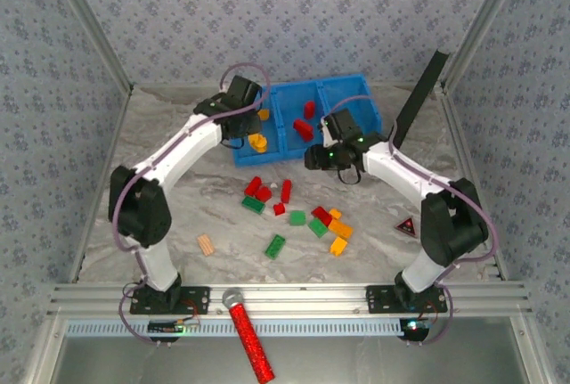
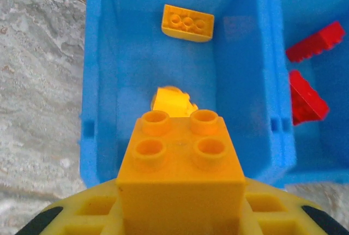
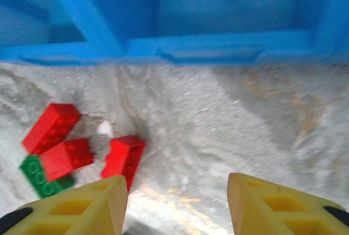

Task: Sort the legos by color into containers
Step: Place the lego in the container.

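**Finishes check**

- tray (image 2: 98, 82): blue plastic, matt, fine grainy walls
- orange brick (image 2: 180, 175) over the tray: smooth plastic, soft sheen
- table (image 3: 229, 131) in front of the tray: marble-look, smooth, glossy glare patch
- stick (image 1: 251, 344), well apart from the tray: red glitter, rough sparkle

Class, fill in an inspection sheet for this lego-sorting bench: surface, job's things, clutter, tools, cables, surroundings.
Surface: grey marbled table, no spills seen.
Job's things: blue tray holds yellow pieces in its left compartment, red bricks in the middle; loose legos, red, green and orange, lie mid-table.
Clutter: tan ridged block; red glittery stick on the front rail; small black triangle.
Tools: left tool shut on a yellow-orange brick above the left compartment; right tool open, empty, over the table.
Cables: purple cables looped along both arms.
Surroundings: patterned walls, aluminium frame.
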You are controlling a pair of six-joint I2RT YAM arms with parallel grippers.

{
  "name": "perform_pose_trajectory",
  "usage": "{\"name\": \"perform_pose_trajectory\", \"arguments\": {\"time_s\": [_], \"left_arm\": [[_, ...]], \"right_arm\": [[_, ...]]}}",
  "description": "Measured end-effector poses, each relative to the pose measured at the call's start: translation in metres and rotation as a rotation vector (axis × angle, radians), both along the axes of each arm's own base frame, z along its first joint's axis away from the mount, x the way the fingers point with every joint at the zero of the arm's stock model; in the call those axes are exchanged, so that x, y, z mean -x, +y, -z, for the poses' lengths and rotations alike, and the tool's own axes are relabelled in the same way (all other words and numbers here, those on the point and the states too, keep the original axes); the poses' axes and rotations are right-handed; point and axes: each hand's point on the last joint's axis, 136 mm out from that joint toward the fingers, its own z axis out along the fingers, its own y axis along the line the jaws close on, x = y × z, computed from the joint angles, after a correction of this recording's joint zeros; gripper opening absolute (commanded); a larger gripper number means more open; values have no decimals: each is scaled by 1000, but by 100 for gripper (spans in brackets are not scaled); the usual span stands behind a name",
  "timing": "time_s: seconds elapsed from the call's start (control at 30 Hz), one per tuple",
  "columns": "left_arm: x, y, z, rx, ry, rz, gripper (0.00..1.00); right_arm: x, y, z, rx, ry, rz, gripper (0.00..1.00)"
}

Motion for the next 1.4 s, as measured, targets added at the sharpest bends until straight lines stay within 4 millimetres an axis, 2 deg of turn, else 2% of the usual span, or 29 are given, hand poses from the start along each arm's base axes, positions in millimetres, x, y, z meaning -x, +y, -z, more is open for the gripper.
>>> {"name": "perform_pose_trajectory", "arguments": {"time_s": [0.13, 0.3, 0.47, 0.67, 0.87, 1.17, 1.4], "left_arm": [[-24, -4, 25, -27, 31, 5, 27], [-44, -6, 56, -40, 78, 5, 27], [-67, -7, 66, -43, 77, 3, 28], [-93, -20, 68, -38, 55, 29, 29], [-105, -24, 85, -28, 84, 39, 29], [-124, -16, 101, -5, 109, 22, 28], [-125, -12, 111, 2, 137, 23, 29]], "right_arm": [[12, 26, 5, -41, 35, -17, 57], [26, 45, 37, -18, 119, -37, 57], [36, 55, 60, 18, 169, -59, 58], [40, 68, 74, 63, 181, -88, 59], [40, 79, 84, 87, 188, -120, 59], [34, 83, 83, 116, 178, -150, 59], [33, 86, 89, 139, 191, -161, 57]]}}
